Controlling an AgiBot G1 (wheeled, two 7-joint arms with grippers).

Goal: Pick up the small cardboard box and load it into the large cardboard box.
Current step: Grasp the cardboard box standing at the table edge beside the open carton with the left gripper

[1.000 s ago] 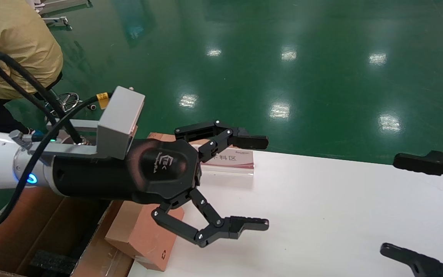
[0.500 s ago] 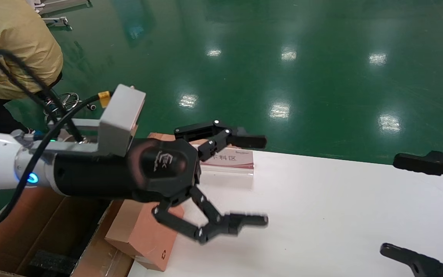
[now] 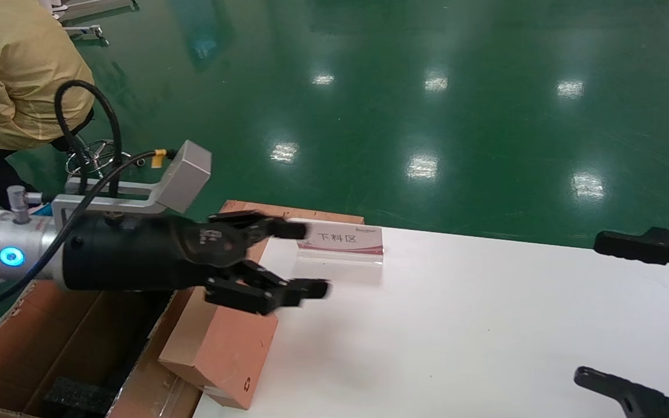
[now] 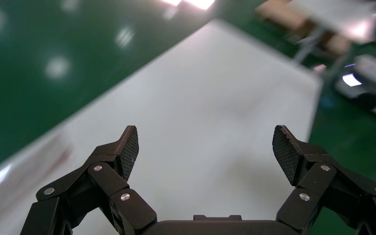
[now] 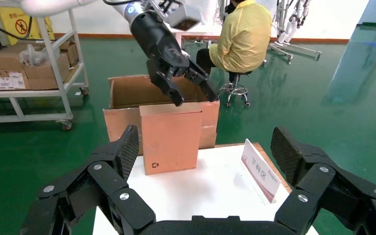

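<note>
The small cardboard box stands upright at the left edge of the white table, a small dark symbol near its lower corner; in the right wrist view it rises from the table's far end, its back against the large cardboard box; that big carton sits beside the table on the robot's left, flaps up, with a black foam block inside. The left gripper hovers above the small box's top edge, not touching it, its jaws spread apart and holding nothing; its textured fingertips show wide open over the table. A sign holder with red-edged card stands on the table just beyond the gripper. The right gripper rests at the table's right side, well apart from the box, jaws also wide open. A person in a yellow coat sits on a stool beyond the large box, on a green floor.
</note>
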